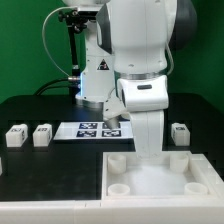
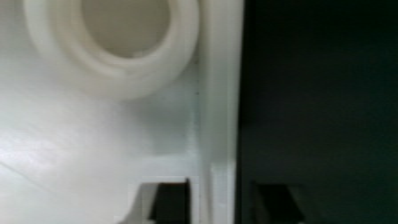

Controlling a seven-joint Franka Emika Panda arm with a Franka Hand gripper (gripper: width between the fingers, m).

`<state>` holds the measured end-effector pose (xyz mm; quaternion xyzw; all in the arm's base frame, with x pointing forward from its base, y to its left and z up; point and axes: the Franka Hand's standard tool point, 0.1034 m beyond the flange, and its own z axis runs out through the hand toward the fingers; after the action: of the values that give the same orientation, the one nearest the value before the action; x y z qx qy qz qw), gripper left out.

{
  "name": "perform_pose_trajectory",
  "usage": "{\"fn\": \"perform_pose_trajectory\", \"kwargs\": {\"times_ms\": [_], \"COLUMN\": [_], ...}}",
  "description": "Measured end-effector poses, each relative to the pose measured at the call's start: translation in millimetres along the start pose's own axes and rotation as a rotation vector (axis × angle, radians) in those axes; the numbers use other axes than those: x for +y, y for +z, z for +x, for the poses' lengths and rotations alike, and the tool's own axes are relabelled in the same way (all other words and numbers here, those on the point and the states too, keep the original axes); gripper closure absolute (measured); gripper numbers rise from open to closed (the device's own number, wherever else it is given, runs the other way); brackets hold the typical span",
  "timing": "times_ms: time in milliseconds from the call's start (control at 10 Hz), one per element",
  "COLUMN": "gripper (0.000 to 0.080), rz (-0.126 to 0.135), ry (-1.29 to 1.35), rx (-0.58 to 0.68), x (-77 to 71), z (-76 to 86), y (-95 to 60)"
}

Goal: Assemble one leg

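Three small white legs (image 1: 42,133) sit on the black tabletop (image 1: 30,115) apart from the tray (image 1: 160,182): two side by side at the exterior view's left, beside the marker board (image 1: 90,128), and a third leg (image 1: 180,131) at the right, near the tray's far corner. The claw (image 2: 222,200) is down at the tray, its fingers (image 2: 169,200) partly spread, one on each side of the tray's wall beside a round corner socket (image 2: 116,40). Whether they press on that wall I cannot tell.

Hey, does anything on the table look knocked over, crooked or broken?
Nothing stands out. The tray lies flat, the marker board lies flat behind it, and the three legs sit apart on the table with no visible damage.
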<state>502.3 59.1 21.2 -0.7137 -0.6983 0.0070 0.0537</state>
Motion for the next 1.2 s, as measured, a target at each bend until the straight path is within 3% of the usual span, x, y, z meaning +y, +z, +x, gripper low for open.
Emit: {"fn": "perform_pose_trajectory", "kwargs": {"times_ms": [100,200,300,400,900,1000,1200], "gripper": [0.0532,0.035,0.0226,0.0165,0.0151,0.0151,0.0151], "rz": [0.0,0.0,0.0,0.0,-0.001,-0.008,-0.019], "ry": [0.0,0.001,0.001,0.001,0.004,0.081,0.2], "rx": [0.0,0.0,0.0,0.0,0.0,-0.003,-0.016], "x": [0.0,-0.1,-0.1,-0.1,0.1,-2.7,-22.9], "z": [-0.2,-0.4,-0.5,-0.6,-1.2,2.4,17.9], "y": [0.1,0.2,0.2,0.2,-0.5,-9.4,-28.9]}}
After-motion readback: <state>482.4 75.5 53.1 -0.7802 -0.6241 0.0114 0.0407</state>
